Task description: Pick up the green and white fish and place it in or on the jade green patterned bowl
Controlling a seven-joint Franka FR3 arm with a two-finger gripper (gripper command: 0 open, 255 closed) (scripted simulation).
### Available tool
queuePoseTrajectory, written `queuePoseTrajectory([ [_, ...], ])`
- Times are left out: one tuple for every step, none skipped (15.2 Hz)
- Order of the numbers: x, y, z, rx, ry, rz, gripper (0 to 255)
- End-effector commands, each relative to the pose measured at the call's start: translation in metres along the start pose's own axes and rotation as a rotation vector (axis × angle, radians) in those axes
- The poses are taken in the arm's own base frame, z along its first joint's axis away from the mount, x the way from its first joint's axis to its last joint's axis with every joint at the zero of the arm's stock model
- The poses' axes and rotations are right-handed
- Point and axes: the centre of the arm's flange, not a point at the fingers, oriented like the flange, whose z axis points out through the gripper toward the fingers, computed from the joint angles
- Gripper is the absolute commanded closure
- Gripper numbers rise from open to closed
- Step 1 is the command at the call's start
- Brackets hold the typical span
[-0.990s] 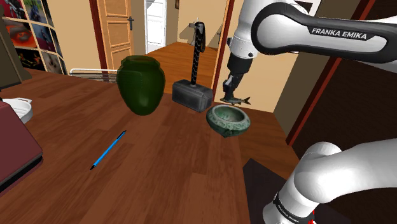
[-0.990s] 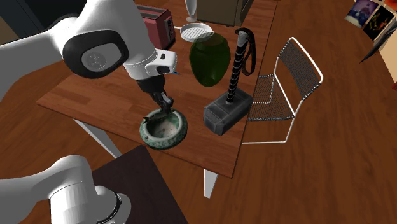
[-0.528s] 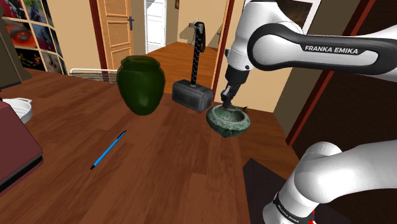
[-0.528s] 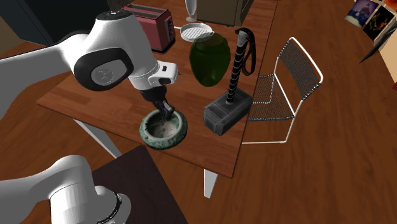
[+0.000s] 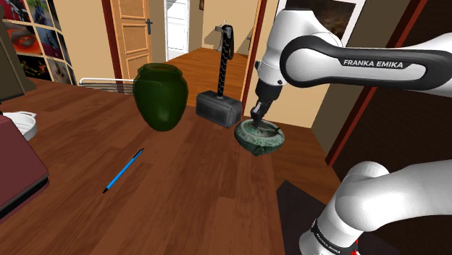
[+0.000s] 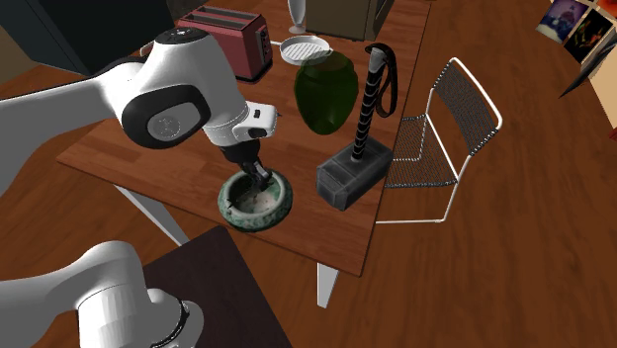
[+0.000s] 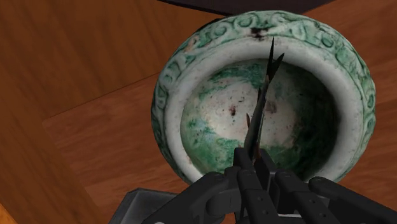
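The jade green patterned bowl [image 5: 261, 139] [image 6: 255, 204] [image 7: 191, 70] stands on the wooden table near its edge by the stand. My gripper [image 5: 258, 118] [image 6: 259, 178] [image 7: 256, 167] is lowered into the bowl's mouth, shut on the fish [image 7: 261, 108]. In the wrist view the fish shows edge-on as a thin dark sliver clasped between the fingers, its forked tail reaching over the bowl's far rim. The fish hangs inside the bowl; whether it touches the bottom I cannot tell.
A grey hammer with a black handle [image 5: 218, 106] [image 6: 350, 176] stands just behind the bowl. A dark green vase [image 5: 160, 95] [image 6: 324, 91] is farther along. A blue pen [image 5: 123, 171], a red toaster [image 6: 226, 36] and a white dish [image 6: 304, 47] are also on the table. A wire chair [image 6: 435, 138] stands beside it.
The gripper has come down with the fish from above the bowl's rim into the bowl; over the last half second it sank only slightly.
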Motion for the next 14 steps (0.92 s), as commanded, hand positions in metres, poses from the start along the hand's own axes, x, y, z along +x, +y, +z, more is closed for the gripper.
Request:
queuePoseTrajectory([
  [0.0, 0.0, 0.0, 0.0, -0.001, 0.0, 255],
  [0.0, 0.0, 0.0, 0.0, -0.001, 0.0, 0],
  [0.0, 0.0, 0.0, 0.0, -0.001, 0.0, 0],
  [0.0, 0.0, 0.0, 0.0, -0.001, 0.0, 0],
  [0.0, 0.0, 0.0, 0.0, -0.001, 0.0, 0],
  [0.0, 0.0, 0.0, 0.0, -0.001, 0.0, 0],
  [0.0, 0.0, 0.0, 0.0, -0.001, 0.0, 0],
  [0.0, 0.0, -0.013, 0.0, -0.001, 0.0, 0],
  [0.0, 0.0, -0.026, 0.0, -0.001, 0.0, 0],
  [0.0, 0.0, -0.039, 0.0, -0.001, 0.0, 0],
  [0.0, 0.0, -0.05, 0.0, -0.001, 0.0, 0],
  [0.0, 0.0, -0.05, 0.0, -0.001, 0.0, 0],
  [0.0, 0.0, -0.05, 0.0, -0.001, 0.0, 0],
  [0.0, 0.0, -0.05, 0.0, -0.001, 0.0, 0],
])
